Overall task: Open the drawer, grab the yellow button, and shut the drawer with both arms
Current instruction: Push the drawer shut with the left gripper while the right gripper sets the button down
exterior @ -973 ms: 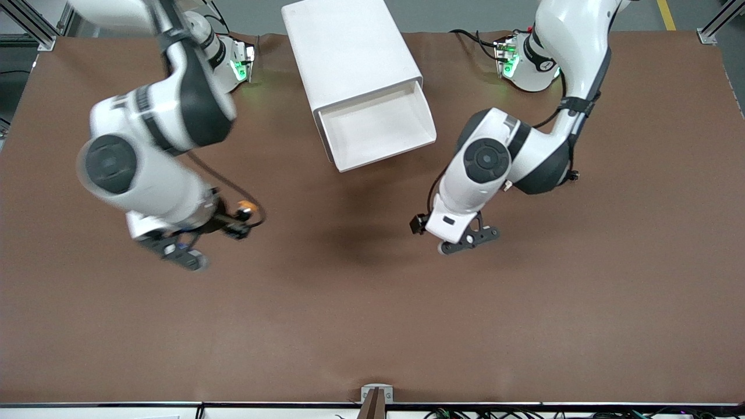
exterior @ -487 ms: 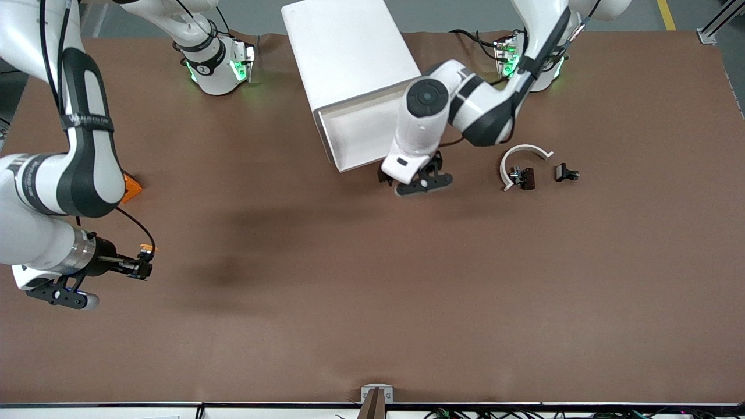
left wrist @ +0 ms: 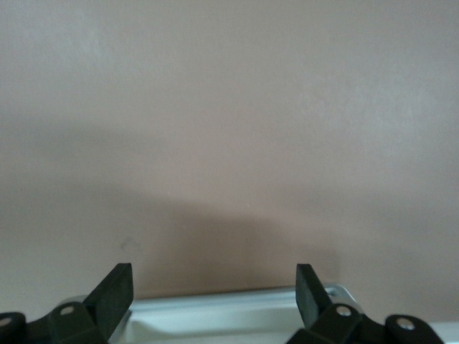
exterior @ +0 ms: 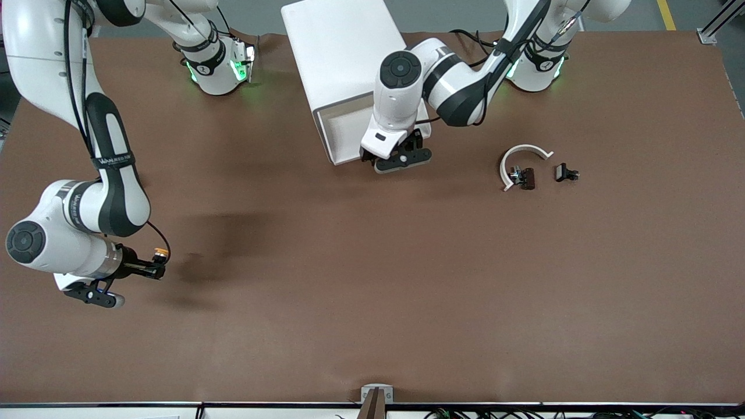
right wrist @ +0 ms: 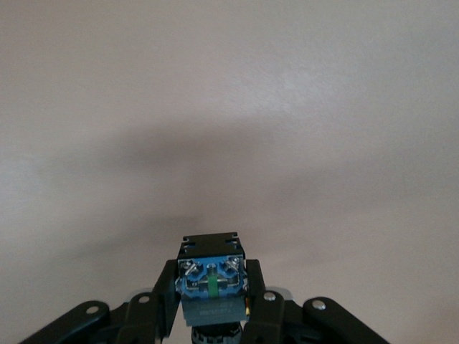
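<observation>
A brown desk (exterior: 372, 291) carries everything. Over its right-arm end, the right hand (exterior: 152, 269) is clamped on the button (exterior: 160, 252). At mid-desk, the left hand (exterior: 401, 152), fingers spread and empty, sits at the front edge of the open drawer (exterior: 343, 125).

On the brown desk (exterior: 372, 302), toward the left arm's end, we see a white curved strip (exterior: 520, 157) touching a small black part (exterior: 525, 178); another black part (exterior: 566, 173) lies just beside them
</observation>
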`<act>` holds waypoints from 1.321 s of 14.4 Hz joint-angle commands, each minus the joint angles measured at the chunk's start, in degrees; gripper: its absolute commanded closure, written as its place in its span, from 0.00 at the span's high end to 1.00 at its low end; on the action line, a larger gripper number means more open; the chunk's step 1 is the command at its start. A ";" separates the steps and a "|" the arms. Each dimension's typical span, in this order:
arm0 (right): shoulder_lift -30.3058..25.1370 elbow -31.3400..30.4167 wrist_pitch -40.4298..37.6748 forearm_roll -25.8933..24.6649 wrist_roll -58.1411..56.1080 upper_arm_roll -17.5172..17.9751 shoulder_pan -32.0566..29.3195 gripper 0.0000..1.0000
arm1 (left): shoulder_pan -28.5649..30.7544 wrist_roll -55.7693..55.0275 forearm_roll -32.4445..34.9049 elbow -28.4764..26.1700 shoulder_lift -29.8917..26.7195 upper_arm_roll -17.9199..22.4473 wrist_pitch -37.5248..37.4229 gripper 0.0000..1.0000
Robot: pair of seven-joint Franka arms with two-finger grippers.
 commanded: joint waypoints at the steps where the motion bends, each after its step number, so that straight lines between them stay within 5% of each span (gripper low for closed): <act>1: 1.16 0.22 1.01 -2.56 -0.34 1.12 -1.33 0.00 | 0.02 -3.78 -2.42 -1.09 -1.10 -2.14 -0.79 1.00; 8: 3.62 0.04 5.93 -5.04 -4.20 1.21 -4.22 0.00 | -0.41 -3.79 -18.59 -1.36 -0.75 -2.68 -0.79 1.00; 16: 5.82 -0.04 8.75 -5.03 -5.00 1.30 -5.19 0.01 | -2.17 -3.53 -25.89 -1.01 1.27 -3.11 -0.88 1.00; 17: 5.82 0.04 8.75 -5.04 -5.00 1.30 -5.02 0.79 | -2.43 -3.53 -26.60 -0.83 1.27 -3.20 -0.88 1.00; 18: 5.82 0.04 8.75 -5.04 -5.00 1.30 -5.02 1.00 | -2.87 -3.53 -26.78 -0.66 1.45 -3.20 -0.88 1.00; 19: 5.73 0.39 8.66 -5.04 -5.69 1.30 -5.28 1.00 | -2.96 -3.53 -26.70 -0.48 1.45 -3.12 -0.88 1.00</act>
